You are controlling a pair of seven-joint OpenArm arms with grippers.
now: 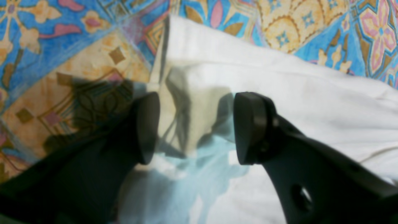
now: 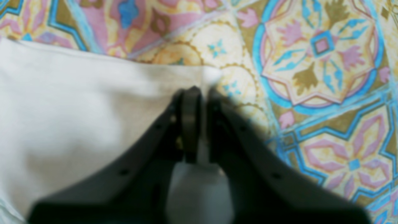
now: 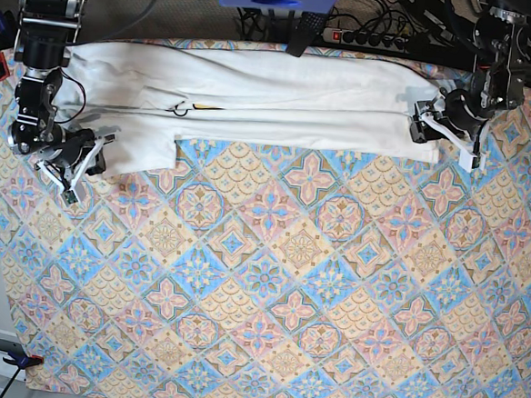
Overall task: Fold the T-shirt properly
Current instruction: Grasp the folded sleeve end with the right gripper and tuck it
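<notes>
Because the large white cotton T-shirt [image 3: 255, 93] lies as a long folded band across the far edge of the patterned blue, pink and yellow tablecloth [image 3: 269, 281], each arm works one end. The right gripper [image 2: 199, 93], at the scene's left, is pinched closed on a cloth corner; the left gripper [image 1: 196, 127], at the right, straddles the hem with jaws apart, likely readying a matching pinch. No print or label can be read; only a faint blue tint shows through the fabric.

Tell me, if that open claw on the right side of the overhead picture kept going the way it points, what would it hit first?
Most likely the T-shirt: the left gripper hangs open over its white corner, patterned tablecloth just beyond. Depth is unclear.
</notes>
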